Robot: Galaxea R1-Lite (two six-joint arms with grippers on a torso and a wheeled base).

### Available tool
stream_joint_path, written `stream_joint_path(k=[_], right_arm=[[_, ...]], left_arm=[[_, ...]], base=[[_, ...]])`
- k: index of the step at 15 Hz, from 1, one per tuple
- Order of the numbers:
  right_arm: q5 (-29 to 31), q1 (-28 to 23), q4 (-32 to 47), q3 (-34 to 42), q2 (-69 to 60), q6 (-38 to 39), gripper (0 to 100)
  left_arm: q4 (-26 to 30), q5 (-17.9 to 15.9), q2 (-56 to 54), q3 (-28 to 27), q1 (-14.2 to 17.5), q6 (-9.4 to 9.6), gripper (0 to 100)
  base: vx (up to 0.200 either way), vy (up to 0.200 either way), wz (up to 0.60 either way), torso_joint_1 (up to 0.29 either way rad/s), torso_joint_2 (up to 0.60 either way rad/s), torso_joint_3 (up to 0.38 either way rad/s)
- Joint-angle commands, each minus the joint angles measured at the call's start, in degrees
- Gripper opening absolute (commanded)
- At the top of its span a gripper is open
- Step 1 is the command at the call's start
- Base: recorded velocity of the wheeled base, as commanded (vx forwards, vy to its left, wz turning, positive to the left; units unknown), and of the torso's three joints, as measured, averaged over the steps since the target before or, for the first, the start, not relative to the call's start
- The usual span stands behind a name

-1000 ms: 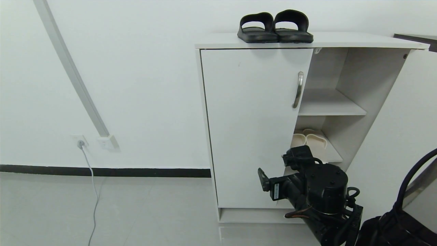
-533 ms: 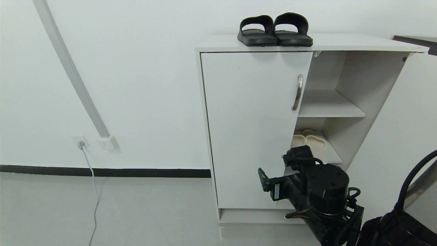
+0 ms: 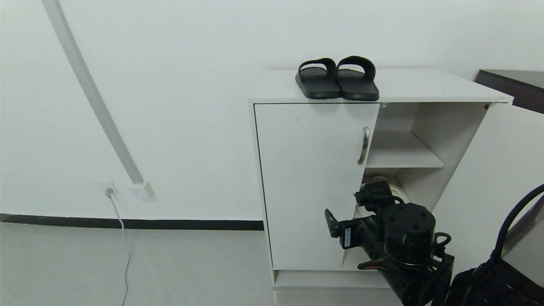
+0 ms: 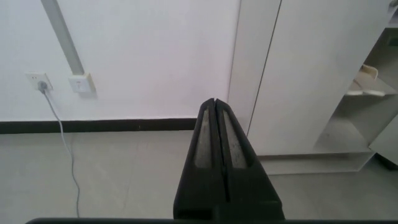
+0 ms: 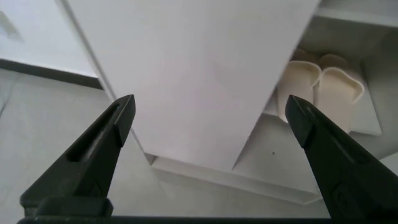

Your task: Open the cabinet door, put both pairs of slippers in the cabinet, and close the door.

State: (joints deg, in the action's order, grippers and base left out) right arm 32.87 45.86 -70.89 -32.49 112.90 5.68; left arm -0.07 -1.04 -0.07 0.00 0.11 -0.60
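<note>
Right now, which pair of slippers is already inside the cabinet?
The cream pair, low inside the open cabinet; the black pair sits on top of it, outside.

A plain white wall (image 3: 178,85) fills the far side. A grey conduit (image 3: 91,97) slants down it to a small box (image 3: 142,191), with a socket (image 3: 108,190) just left of that (a plug sits in it). A pale cable (image 3: 126,242) drops to the grey floor (image 3: 191,272). Black skirting (image 3: 170,224) edges the wall. At far right, a dark furniture top (image 3: 514,80).
</note>
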Motion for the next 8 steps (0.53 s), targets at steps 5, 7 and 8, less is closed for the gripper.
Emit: stream_joint_path(k=[5,7,8], right_arm=[[0.0,0.0,-0.8,0.6,0.0,-0.1,100],[0.1,0.0,-0.9,0.7,-0.1,-0.1,100],[0.0,0.0,-0.9,0.7,-0.2,-0.2,100]], left_arm=[[0.0,0.0,0.1,0.0,0.1,-0.02,0],[0.0,0.0,0.1,0.0,0.1,-0.02,0],[0.0,0.0,0.1,0.0,0.1,-0.02,0]], base=[[0.0,0.0,0.0,0.139,-0.46,-0.334],[0.0,0.0,0.0,0.176,-0.47,-0.317],[0.0,0.0,0.0,0.163,-0.49,-0.32]])
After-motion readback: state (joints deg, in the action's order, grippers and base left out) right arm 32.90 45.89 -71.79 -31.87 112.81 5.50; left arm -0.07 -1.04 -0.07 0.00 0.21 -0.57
